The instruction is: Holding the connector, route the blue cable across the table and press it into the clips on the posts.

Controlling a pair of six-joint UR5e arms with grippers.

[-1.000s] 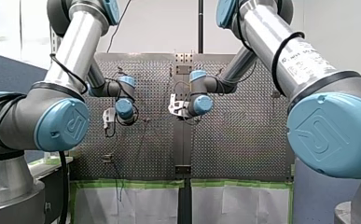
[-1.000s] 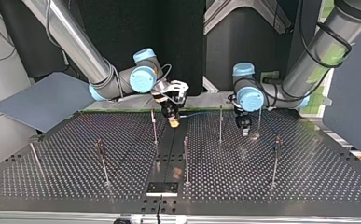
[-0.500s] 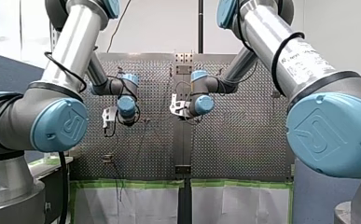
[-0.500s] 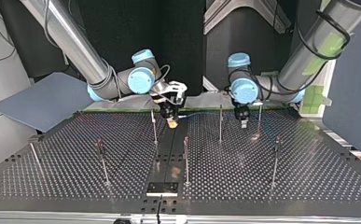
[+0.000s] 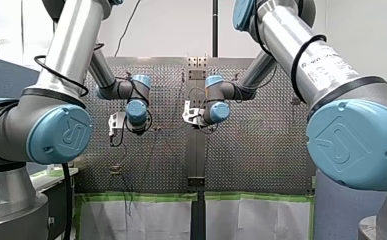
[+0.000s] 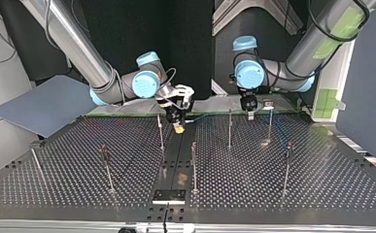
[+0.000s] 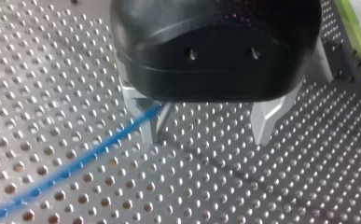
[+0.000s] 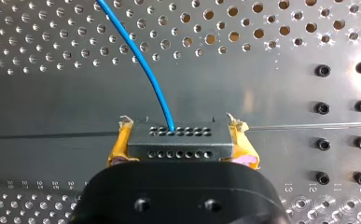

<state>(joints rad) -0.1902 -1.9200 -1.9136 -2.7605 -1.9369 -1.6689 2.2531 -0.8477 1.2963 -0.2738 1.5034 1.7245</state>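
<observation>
- at the top view's right, my left gripper (image 6: 250,114) has been raised, fingers spread, the blue cable (image 7: 75,163) left beside one finger.
- the connector (image 8: 178,147) is kept clamped in my right gripper (image 8: 180,140); clipping is judged unfinished.

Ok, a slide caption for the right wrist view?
My right gripper clamps the grey connector between yellow pads, its blue cable arcing away over the perforated table.

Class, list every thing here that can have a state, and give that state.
Right end effector: shut on the connector.
Left end effector: open, gripping nothing.
Blue cable: attached to the connector, curving away from it.
Posts: upright.
</observation>
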